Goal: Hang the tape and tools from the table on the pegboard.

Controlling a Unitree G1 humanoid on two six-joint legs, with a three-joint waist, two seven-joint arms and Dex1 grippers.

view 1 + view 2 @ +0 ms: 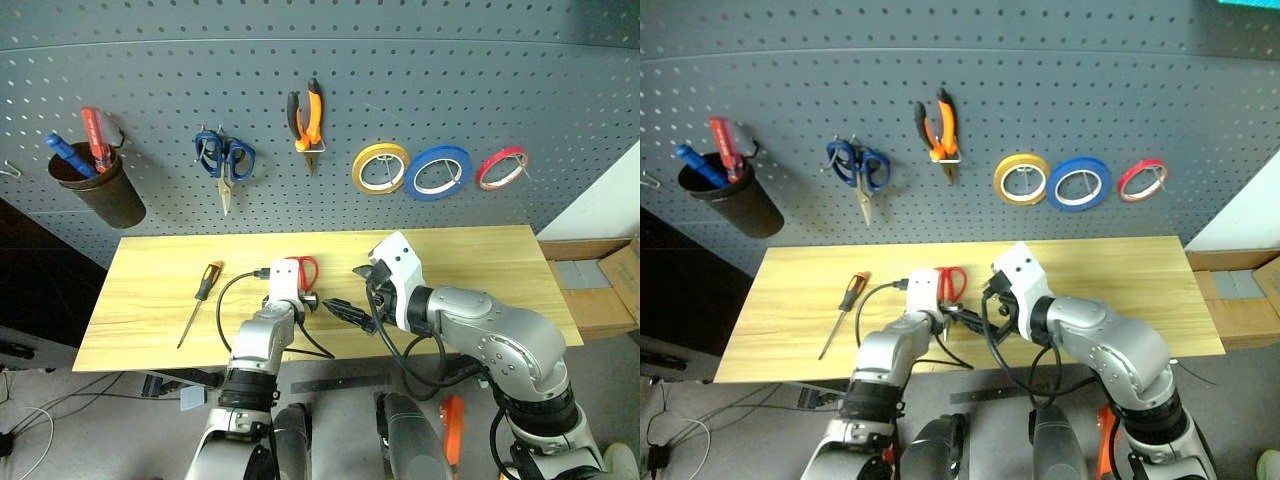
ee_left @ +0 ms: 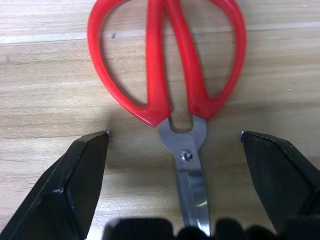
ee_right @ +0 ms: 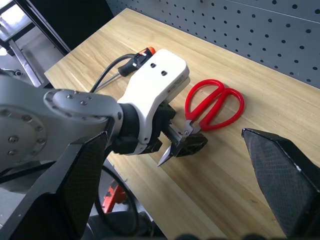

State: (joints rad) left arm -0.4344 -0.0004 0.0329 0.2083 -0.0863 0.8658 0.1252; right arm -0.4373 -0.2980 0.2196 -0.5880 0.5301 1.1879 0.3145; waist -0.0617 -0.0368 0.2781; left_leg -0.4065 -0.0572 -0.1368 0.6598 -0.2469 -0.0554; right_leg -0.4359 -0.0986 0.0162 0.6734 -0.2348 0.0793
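Nearest the camera, the left end effector (image 3: pixel 176 146) stood wide open over the red-handled scissors (image 2: pixel 170 70), one black finger (image 2: pixel 75 180) on either side of the blades and gripping nothing; the scissors lay flat on the table (image 1: pixel 480 262), loops pointing to 12 o'clock toward the pegboard (image 1: pixel 420 70).

Left to right across the scene:

On the pegboard at far left, a dark cup (image 1: pixel 95 185) held a blue screwdriver (image 1: pixel 68 155) and a red screwdriver (image 1: pixel 97 138).

At about 9 o'clock from the left end effector, well apart from it, the screwdriver (image 1: pixel 200 300) with the black-and-orange handle lay on the table, handle toward the board.

Above it hung the blue-handled scissors (image 1: pixel 225 160), blades down.

At about 12 o'clock from the red-handled scissors, the pliers (image 1: pixel 307 118) with orange and black handles hung on the board, jaws down.

Just right of the left end effector, the right end effector (image 1: pixel 345 310) was likewise fully open and empty, raised above the table and pointing toward the left arm.

Along the board at upper right hung three rolls in a row: the yellow roll (image 1: pixel 380 167), the blue tape (image 1: pixel 438 172) and the red roll (image 1: pixel 501 167), each on its own hook.

At far right, beyond the table edge, sat a cardboard box (image 1: pixel 600 290).
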